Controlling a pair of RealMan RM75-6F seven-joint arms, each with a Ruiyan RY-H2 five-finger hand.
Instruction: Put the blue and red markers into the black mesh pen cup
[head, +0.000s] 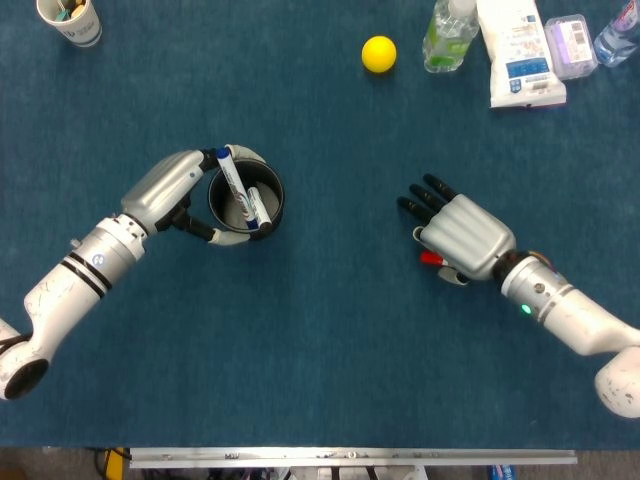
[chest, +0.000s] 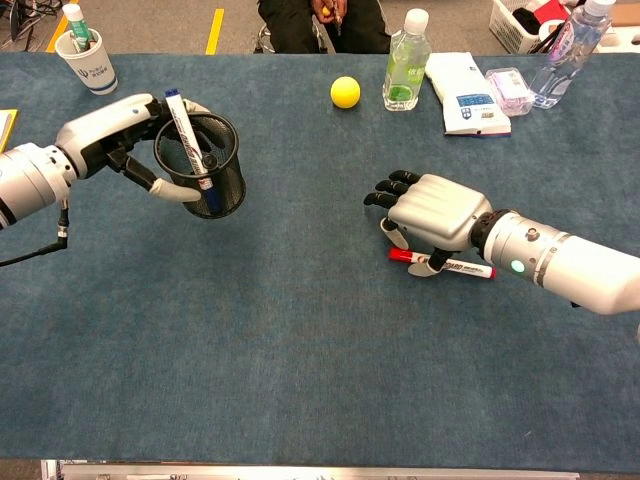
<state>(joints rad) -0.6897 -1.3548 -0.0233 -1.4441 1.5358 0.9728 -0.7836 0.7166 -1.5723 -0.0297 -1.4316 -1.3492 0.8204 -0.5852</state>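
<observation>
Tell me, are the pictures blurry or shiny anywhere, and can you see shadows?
Head view: sharp and evenly lit, with a soft sheen on the right hand. Chest view: also sharp; the black mesh pen cup and the right hand cast only faint shadows on the table, and the far edge bows slightly from the lens.

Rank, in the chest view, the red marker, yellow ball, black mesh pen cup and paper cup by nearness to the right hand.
From the right hand:
1. Red marker, directly beneath it.
2. Yellow ball, up-left, far side.
3. Black mesh pen cup, far left, at the left hand.
4. Paper cup, far-left corner.
</observation>
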